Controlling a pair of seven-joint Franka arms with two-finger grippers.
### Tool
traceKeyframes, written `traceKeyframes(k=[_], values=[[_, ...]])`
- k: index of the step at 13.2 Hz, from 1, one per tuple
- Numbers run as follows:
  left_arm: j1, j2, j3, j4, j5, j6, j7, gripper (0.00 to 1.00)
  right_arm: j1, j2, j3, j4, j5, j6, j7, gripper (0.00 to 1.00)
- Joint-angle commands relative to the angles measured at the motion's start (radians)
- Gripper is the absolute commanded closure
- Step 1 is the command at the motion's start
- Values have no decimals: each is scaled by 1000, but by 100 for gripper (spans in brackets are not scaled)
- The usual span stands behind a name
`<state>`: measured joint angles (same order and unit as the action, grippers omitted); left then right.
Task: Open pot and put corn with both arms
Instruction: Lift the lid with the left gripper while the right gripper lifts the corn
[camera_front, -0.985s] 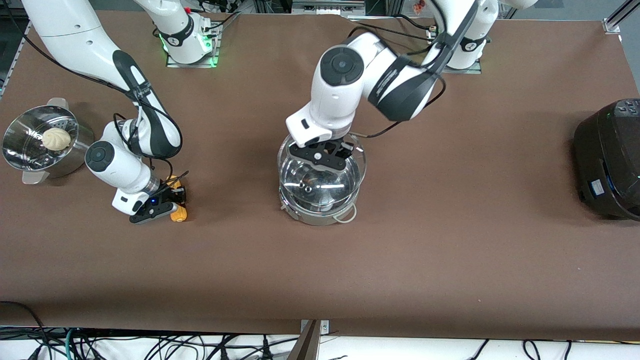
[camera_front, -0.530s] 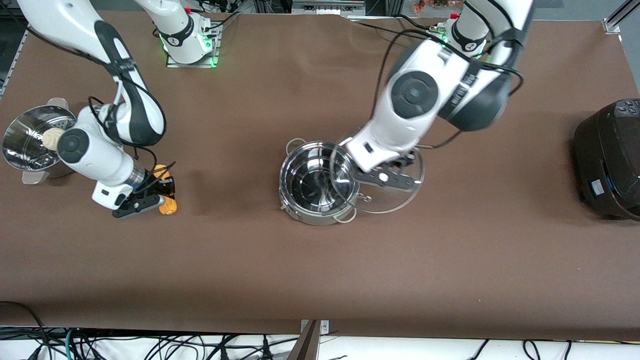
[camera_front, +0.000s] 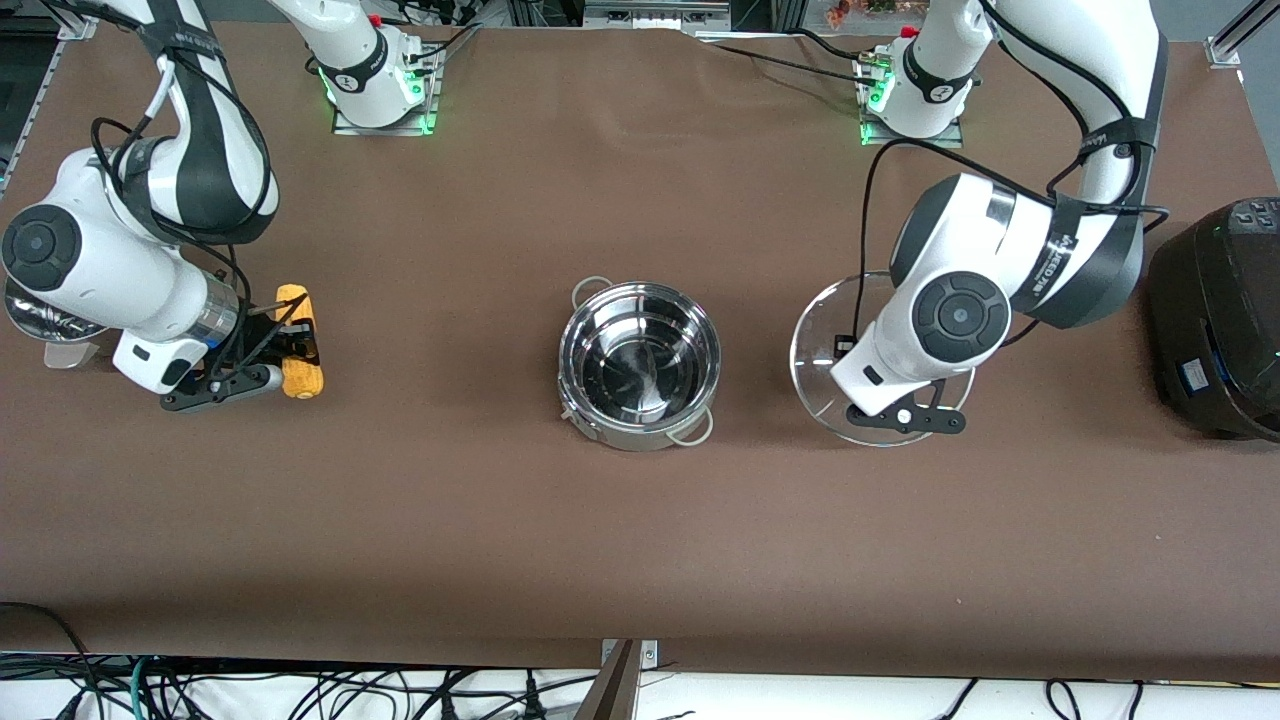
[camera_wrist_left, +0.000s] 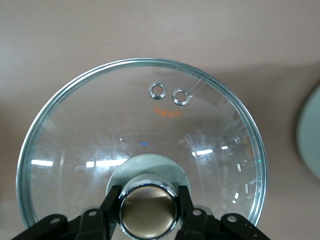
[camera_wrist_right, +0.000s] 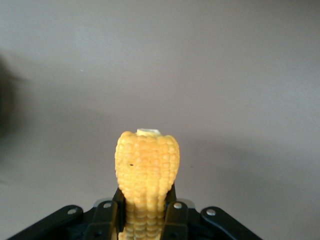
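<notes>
The shiny steel pot (camera_front: 638, 365) stands open and empty in the middle of the table. My left gripper (camera_front: 900, 405) is shut on the knob (camera_wrist_left: 148, 209) of the clear glass lid (camera_front: 815, 340) and holds it over the table between the pot and the black cooker. The left wrist view shows most of the lid (camera_wrist_left: 142, 130), with the left gripper (camera_wrist_left: 148, 212) clamped on both sides of the knob. My right gripper (camera_front: 285, 350) is shut on the yellow corn (camera_front: 298, 342) and holds it above the table at the right arm's end. In the right wrist view the corn (camera_wrist_right: 146, 165) sticks out of the right gripper (camera_wrist_right: 145, 220).
A big black cooker (camera_front: 1215, 320) stands at the left arm's end of the table. The steel steamer pot (camera_front: 45, 330) at the right arm's end is mostly hidden under the right arm. Brown table shows between the corn and the pot.
My left gripper lifted the lid off the pot and carried it toward the cooker. My right gripper raised the corn off the table.
</notes>
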<state>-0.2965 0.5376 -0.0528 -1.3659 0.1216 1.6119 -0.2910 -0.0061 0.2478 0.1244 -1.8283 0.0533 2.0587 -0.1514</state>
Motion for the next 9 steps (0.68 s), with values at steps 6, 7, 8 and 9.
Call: traceKeyframes(k=[6,7,8,9], values=[[195,-45,-16,-342,41,369,305,94,0,-42,219,37,-39,-26,390,77],[207,-47,-16,-404,46,451,306,94,11,-41,245,46,-59,-26,461,77],[218,-48,-16,-444,46,509,309,94,41,-33,254,64,-90,-26,531,77],[227,-47,-16,-465,46,545,319,94,92,-19,254,85,-107,-28,609,77]])
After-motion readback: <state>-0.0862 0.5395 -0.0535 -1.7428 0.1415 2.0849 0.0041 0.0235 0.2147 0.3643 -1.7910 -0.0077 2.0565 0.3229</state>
